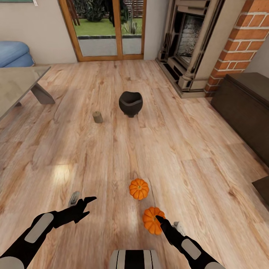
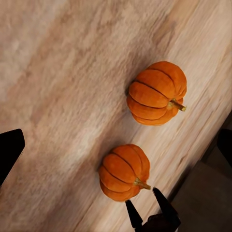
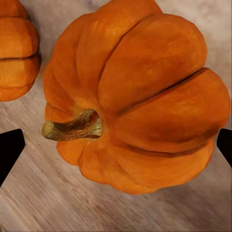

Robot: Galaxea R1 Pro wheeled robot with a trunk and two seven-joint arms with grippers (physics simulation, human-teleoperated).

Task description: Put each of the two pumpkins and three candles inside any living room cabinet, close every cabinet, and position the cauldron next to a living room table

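Note:
Two orange pumpkins lie on the wood floor just in front of me, the nearer pumpkin (image 1: 151, 220) and the farther pumpkin (image 1: 139, 188). My right gripper (image 1: 161, 221) hovers open right at the nearer pumpkin (image 3: 140, 96), whose body sits between the spread fingertips (image 3: 9, 152). My left gripper (image 1: 86, 207) is open and holds nothing, off to the left of both pumpkins (image 2: 124, 171) (image 2: 157, 93). The black cauldron (image 1: 130, 103) stands farther out on the floor, with one candle (image 1: 98, 117) to its left. The dark cabinet (image 1: 246, 108) is at the right, its fronts closed. The glass table (image 1: 18, 84) is at the far left.
A stone fireplace (image 1: 190, 45) and a brick column (image 1: 239, 45) stand at the back right, beside the cabinet. Glass patio doors (image 1: 108, 30) are at the back, and a blue sofa (image 1: 13, 54) sits behind the table. Open floor lies between me and the cauldron.

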